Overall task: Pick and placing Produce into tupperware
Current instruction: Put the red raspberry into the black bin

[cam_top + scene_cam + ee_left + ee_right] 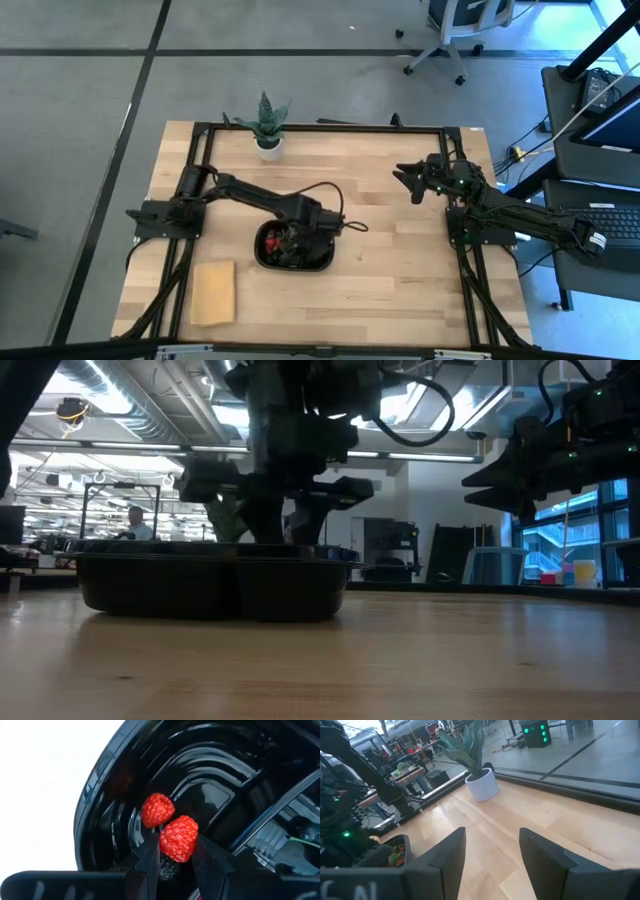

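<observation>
The tupperware is a black glossy tray [325,262] on the wooden table, also seen in the low view [215,585]. My left gripper [290,243] reaches down into it and is shut on a red raspberry [178,838]. A second raspberry [158,810] lies on the tray floor just beyond the fingers, and a dark berry [167,867] sits below the held one. More red produce [397,855] shows in the tray in the right wrist view. My right gripper [412,180] waits open at the table's right side, level and above the table, with nothing between its fingers [492,845]. My left gripper pinches the raspberry by its two opposite sides [165,845] between the free ends of its two fingers [150,852]. The fingers come from above, pointing down into the tray's compartment. Whether the berry rests on the tray floor I cannot tell.
A small potted plant [268,125] in a white pot stands at the table's far edge. A flat tan block [213,292] lies near the front left, beside the tray. Bare wood stretches between the tray and the right arm.
</observation>
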Action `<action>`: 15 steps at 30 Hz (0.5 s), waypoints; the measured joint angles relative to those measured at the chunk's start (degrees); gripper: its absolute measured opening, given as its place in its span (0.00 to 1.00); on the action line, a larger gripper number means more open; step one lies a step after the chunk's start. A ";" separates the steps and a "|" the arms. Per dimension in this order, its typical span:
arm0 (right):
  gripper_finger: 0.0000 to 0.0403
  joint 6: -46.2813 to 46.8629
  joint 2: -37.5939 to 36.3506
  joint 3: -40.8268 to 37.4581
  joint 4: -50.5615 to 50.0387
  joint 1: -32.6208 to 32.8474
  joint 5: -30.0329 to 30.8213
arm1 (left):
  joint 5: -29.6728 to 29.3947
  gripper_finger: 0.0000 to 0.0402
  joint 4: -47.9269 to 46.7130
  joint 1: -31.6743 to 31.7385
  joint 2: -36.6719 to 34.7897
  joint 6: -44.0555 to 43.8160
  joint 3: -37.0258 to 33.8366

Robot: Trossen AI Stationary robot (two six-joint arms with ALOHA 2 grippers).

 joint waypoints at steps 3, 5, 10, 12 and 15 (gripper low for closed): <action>0.46 0.01 0.00 0.00 -0.41 0.03 0.00 | 0.00 0.23 0.12 0.29 0.00 0.00 0.00; 0.46 -0.03 0.00 0.00 -0.41 0.03 0.00 | 0.00 0.23 0.12 0.51 0.00 -0.02 0.00; 0.46 -0.17 0.00 0.00 -0.55 0.03 0.00 | 0.00 0.23 0.53 0.56 0.00 -0.02 0.00; 0.46 -0.20 0.00 0.00 -0.68 0.03 0.00 | 0.00 0.23 0.80 0.56 0.00 0.07 0.00; 0.46 -0.17 0.00 0.00 -0.75 0.03 0.01 | 0.00 0.25 1.17 0.68 0.00 0.05 0.00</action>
